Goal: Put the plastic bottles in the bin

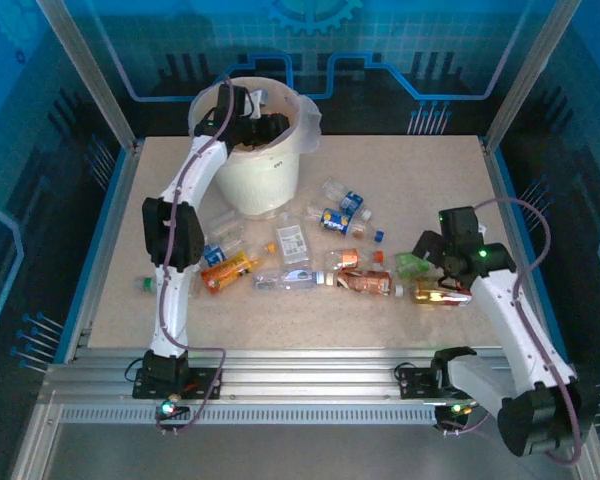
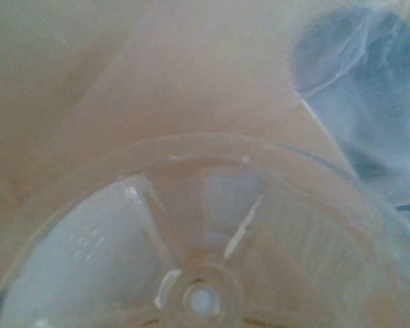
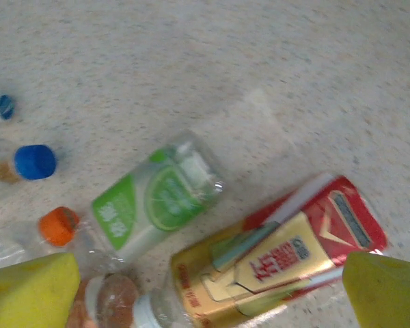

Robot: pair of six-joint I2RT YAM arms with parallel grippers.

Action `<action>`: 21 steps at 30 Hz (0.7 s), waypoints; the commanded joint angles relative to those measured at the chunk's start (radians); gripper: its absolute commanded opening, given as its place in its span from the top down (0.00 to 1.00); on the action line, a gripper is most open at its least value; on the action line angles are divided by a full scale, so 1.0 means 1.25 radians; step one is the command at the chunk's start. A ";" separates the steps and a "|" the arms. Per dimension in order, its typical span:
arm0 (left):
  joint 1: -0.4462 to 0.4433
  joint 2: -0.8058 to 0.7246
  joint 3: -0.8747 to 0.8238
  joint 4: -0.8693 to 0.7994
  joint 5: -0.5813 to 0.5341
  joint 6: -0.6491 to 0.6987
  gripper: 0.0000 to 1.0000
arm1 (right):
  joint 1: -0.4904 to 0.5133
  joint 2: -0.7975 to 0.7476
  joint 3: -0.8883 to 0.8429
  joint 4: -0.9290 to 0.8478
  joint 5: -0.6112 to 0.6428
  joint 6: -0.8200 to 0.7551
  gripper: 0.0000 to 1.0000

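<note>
**Lining up the gold bottle [image 3: 280, 253]**
Right gripper [image 3: 206, 292] is hovering, spread wide, astride it near the bench's [image 1: 400, 180] right edge; aim mid-label. Far-left corner: left gripper [image 1: 275, 127] is hanging over the bin [image 1: 230, 185], clear bottle [image 2: 191, 260] beneath, grip unclear.

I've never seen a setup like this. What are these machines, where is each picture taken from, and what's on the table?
These are two robot arms bolted at the table's near edge, each ending in a two-finger gripper. The overhead picture comes from a fixed camera above; the other two come from small cameras on the wrists. Crushed plastic bottles lie scattered on the speckled table, meant for the large white round bin. The left gripper hangs over the bin; its camera sees a clear plastic bottle's base close up, probably held, though the grip itself cannot be judged. The right gripper is open, its yellow pads wide apart above a green-labelled bottle and a gold-and-red-labelled bottle; it holds nothing.
</note>
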 commanded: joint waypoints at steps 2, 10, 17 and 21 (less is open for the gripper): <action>-0.019 0.006 0.025 0.017 0.054 -0.039 0.55 | -0.069 -0.054 -0.054 -0.095 -0.012 0.108 0.01; -0.021 0.016 0.026 0.016 0.037 -0.019 0.46 | -0.151 -0.120 -0.156 -0.070 -0.091 0.162 0.03; -0.006 0.006 0.024 0.003 0.001 0.010 0.24 | -0.178 -0.115 -0.198 -0.002 -0.135 0.169 0.00; 0.005 -0.017 0.010 0.004 -0.024 0.026 0.20 | -0.179 -0.087 -0.211 0.037 -0.136 0.171 0.00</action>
